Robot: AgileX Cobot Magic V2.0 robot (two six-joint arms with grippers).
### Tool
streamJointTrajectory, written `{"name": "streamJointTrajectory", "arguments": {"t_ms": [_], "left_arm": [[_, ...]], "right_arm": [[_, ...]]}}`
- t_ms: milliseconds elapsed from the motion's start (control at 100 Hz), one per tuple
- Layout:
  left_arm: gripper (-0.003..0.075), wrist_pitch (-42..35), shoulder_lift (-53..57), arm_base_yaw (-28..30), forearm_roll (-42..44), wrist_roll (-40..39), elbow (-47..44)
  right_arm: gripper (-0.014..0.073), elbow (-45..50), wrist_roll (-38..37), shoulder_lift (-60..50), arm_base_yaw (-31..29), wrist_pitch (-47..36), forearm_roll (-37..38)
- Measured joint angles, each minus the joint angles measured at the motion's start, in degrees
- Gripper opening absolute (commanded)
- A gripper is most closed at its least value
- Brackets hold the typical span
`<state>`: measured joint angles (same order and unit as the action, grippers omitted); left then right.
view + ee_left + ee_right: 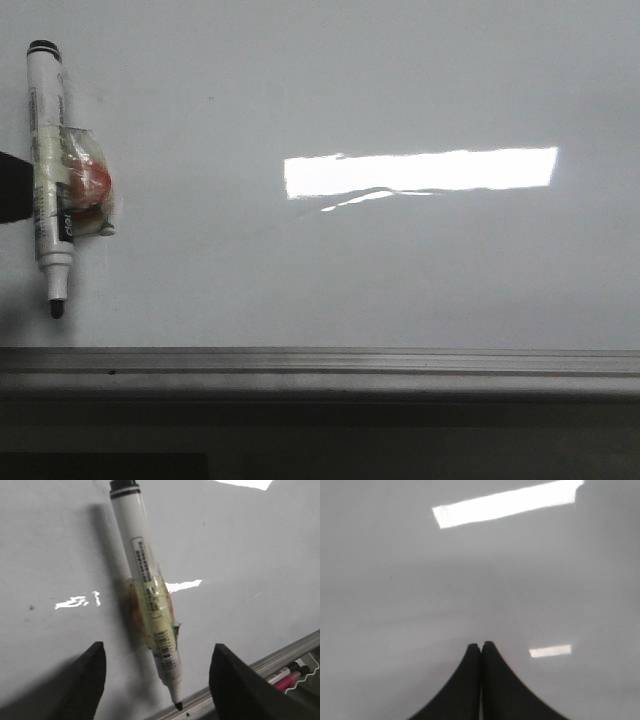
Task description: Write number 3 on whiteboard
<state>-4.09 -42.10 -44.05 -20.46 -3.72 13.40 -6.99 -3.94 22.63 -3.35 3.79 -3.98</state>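
The whiteboard [350, 80] is glossy pale grey, and no drawn 3 shows on it. A white marker [48, 150] lies on it at the far left, uncapped, with its black tip toward the grey frame edge [320, 362]. Yellowish tape and a red-orange lump are wrapped around its middle. In the left wrist view my left gripper [159, 647] is open wide, with the marker [137, 545] lying between and ahead of the fingers, untouched. My right gripper [481, 645] is shut and empty over bare whiteboard [395, 580].
A bright rectangular light glare [420, 172] sits mid-board. A dark shape [12, 188] shows at the front view's left edge beside the marker. Beyond the frame [280, 655], pink and dark markers [287, 677] lie in a tray.
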Motion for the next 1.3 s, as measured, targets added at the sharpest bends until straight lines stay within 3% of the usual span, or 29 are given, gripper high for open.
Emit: {"name": "streamJointTrajectory", "arguments": {"t_ms": [200,420,500,610,770,920,1120,1220,1300], "left_arm": [[0.0405,-4.31,-4.11,-4.62,-1.02,0.0,0.11],[0.0385,-10.82,-10.07,-4.96,-3.55,-0.09,0.35],[0.0275,-12.43,-12.04,-5.19,-3.98,-0.09,0.58],[-0.0019,-14.33,-15.12,-5.31,-5.38,-0.09,0.93],[-0.002,-16.02,-17.71,-5.76,-4.39,-0.09,1.42],[-0.002,-16.39,-18.03,-5.76,0.96,-0.09,1.49],[-0.002,-14.19,-15.47,-5.66,18.2,-0.09,0.91],[-0.002,-16.17,-14.37,-5.66,26.68,-0.09,0.91],[-0.002,-18.67,-14.22,-5.66,33.36,-0.09,0.91]], "right_arm": [[-0.0054,0.0,0.0,0.0,0.0,0.0,0.0],[-0.0054,0.0,0.0,0.0,0.0,0.0,0.0],[-0.0054,0.0,0.0,0.0,0.0,0.0,0.0],[-0.0054,-0.09,0.0,0.0,0.0,-0.1,0.0],[-0.0054,-2.11,0.0,0.0,1.79,1.16,0.0],[-0.0052,-4.0,0.0,0.43,9.21,2.86,0.0],[-0.0013,-9.24,0.0,5.09,24.24,4.11,0.0],[0.0041,-13.01,0.0,9.74,31.75,4.23,0.0],[0.0141,-16.85,0.0,14.74,37.91,4.84,0.0]]}}
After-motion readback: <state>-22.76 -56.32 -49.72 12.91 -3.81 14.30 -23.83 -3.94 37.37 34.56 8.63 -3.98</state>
